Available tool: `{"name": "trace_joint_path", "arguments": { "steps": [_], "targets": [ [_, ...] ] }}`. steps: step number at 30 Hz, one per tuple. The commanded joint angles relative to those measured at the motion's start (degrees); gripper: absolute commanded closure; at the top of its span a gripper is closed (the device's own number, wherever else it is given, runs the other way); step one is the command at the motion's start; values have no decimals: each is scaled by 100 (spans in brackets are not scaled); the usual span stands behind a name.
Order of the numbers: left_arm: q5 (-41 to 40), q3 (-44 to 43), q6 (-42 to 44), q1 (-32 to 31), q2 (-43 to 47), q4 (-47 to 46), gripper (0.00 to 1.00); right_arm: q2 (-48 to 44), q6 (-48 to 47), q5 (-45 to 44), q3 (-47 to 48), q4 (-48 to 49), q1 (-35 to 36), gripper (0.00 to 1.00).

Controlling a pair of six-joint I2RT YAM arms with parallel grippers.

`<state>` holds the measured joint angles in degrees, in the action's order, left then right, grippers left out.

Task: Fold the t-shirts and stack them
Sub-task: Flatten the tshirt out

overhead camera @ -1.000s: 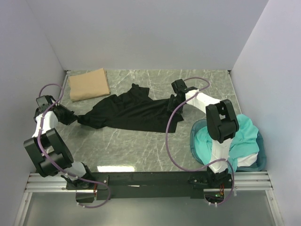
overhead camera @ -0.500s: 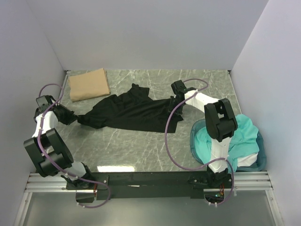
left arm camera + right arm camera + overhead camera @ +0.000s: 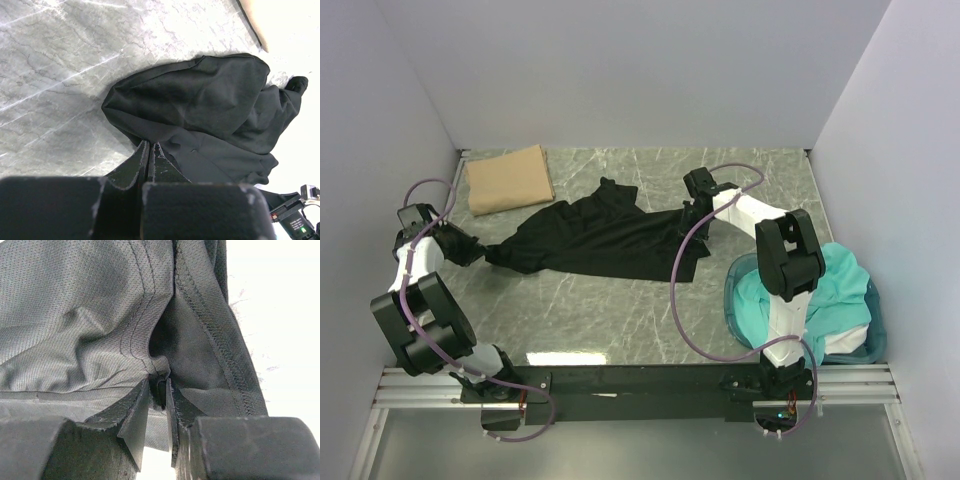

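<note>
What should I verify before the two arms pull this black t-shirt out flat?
1. Left gripper shut on black cloth t-shirt's edge: ok.
2. Right gripper pinching its stitched hem: ok.
3. Shirt lying flat: not ok, bunched and creased between the grippers.
4. Folded tan-brown cloth t-shirt clear of it: cannot tell, edges nearly meet.
5. Teal cloth shirts inside round translucent blue plastic tub, apart from it: ok.
</note>
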<state>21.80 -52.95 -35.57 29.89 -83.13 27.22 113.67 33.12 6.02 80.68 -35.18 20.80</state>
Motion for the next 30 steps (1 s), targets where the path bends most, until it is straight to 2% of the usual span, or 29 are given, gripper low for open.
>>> {"name": "trace_joint_path", "arguments": {
  "steps": [1, 17, 20, 21, 22, 23, 30],
  "targets": [
    [140, 21, 103, -36, 60, -138, 99, -310, -69, -145, 193, -59, 12, 72],
    [175, 65, 103, -71, 78, -147, 99, -389, -87, -92, 211, 20, 21, 79],
    [175, 65, 103, -80, 78, -156, 99, -415, -96, -66, 202, 46, 30, 84],
    [175, 65, 103, -80, 87, -156, 99, -424, -96, -57, 193, 55, 21, 88],
    [175, 74, 103, -80, 87, -156, 99, -459, -130, -31, 185, 81, 47, 96],
    [175, 74, 103, -88, 95, -156, 99, -468, -139, -22, 158, 107, 47, 98],
    [131, 74, 59, -115, 113, -165, 99, -608, -131, -66, 246, 3, 65, 100]
  ]
}}
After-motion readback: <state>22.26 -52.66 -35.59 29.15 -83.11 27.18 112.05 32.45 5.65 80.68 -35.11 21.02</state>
